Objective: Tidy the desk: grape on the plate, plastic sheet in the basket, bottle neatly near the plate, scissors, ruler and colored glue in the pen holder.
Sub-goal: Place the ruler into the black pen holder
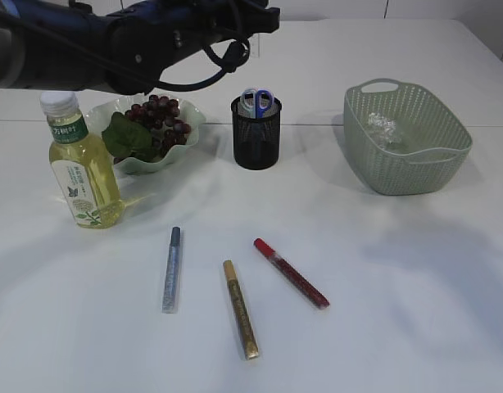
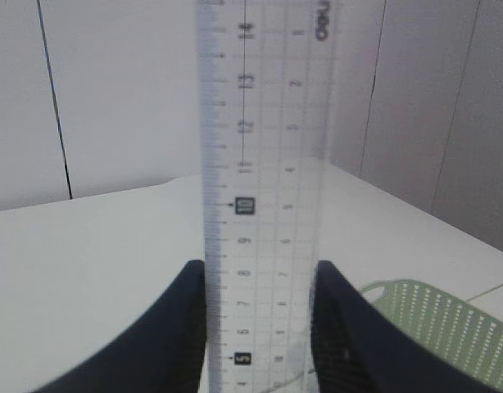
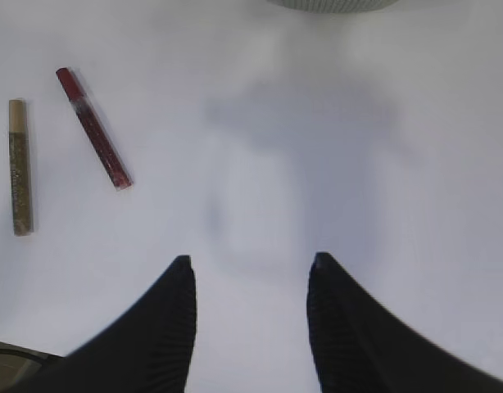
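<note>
Exterior view: left arm (image 1: 112,41) reaching over plate (image 1: 190,123) with grapes (image 1: 157,123); its gripper not showing here. Scissors (image 1: 257,101) standing in pen holder (image 1: 256,135). Three glue pens (image 1: 288,273) lying on table.

Left wrist view: left gripper (image 2: 261,282) clamping ruler (image 2: 264,164), ruler standing upright between fingers (image 2: 174,336), basket (image 2: 436,319) lying below right.

Right wrist view: right gripper (image 3: 250,266) hanging spread, grasping nothing; red glue pen (image 3: 93,128) and gold glue pen (image 3: 20,166) lying close together to left.

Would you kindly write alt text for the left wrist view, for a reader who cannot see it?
A clear plastic ruler stands upright, clamped between the two dark fingers of the left pincer, its numbers running up past 14. Behind it are a white table, pale wall panels, and the rim of a green basket at lower right.
</note>
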Robot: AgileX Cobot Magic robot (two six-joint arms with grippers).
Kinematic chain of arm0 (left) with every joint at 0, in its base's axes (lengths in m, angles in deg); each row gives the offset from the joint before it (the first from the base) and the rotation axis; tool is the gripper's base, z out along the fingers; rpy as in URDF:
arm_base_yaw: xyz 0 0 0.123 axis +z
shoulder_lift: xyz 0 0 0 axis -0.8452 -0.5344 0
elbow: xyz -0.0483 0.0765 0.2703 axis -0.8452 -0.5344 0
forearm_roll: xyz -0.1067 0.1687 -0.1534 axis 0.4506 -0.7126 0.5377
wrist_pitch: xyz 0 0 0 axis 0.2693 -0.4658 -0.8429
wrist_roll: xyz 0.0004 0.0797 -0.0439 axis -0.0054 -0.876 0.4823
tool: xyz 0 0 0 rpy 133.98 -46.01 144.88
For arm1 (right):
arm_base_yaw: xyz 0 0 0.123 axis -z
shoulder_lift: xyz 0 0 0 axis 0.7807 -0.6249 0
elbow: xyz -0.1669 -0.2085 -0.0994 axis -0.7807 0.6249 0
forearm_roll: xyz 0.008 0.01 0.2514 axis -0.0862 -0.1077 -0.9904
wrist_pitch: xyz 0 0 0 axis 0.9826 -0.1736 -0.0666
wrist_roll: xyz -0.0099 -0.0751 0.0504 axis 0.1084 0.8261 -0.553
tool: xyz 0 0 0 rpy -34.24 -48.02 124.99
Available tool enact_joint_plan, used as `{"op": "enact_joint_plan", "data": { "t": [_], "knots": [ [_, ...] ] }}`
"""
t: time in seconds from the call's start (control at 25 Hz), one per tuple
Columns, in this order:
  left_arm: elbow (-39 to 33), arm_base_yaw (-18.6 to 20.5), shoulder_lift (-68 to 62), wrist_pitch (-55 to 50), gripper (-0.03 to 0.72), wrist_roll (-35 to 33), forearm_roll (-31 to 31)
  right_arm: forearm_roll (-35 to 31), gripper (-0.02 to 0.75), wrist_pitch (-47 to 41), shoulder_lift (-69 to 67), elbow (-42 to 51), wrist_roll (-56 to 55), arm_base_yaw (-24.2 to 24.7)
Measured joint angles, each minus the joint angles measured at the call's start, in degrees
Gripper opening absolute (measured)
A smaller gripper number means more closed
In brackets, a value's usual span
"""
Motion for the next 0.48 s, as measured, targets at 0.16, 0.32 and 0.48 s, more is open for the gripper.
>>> {"op": "enact_joint_plan", "data": {
  "t": [0.16, 0.32, 0.48],
  "knots": [
    [2.9, 0.0, -2.9, 0.0, 0.281, 0.0, 0.0, 0.5, 0.364, 0.0, 0.0, 0.0, 0.0, 0.0],
    [6.1, 0.0, -6.0, 0.0, 0.281, 0.0, 0.0, 1.3, 0.364, 0.0, 0.0, 0.0, 0.0, 0.0],
    [8.9, 1.0, -9.5, 0.0, 0.281, 0.0, 0.0, 1.6, 0.363, 0.0, 0.0, 0.0, 0.0, 0.0]
  ]
}}
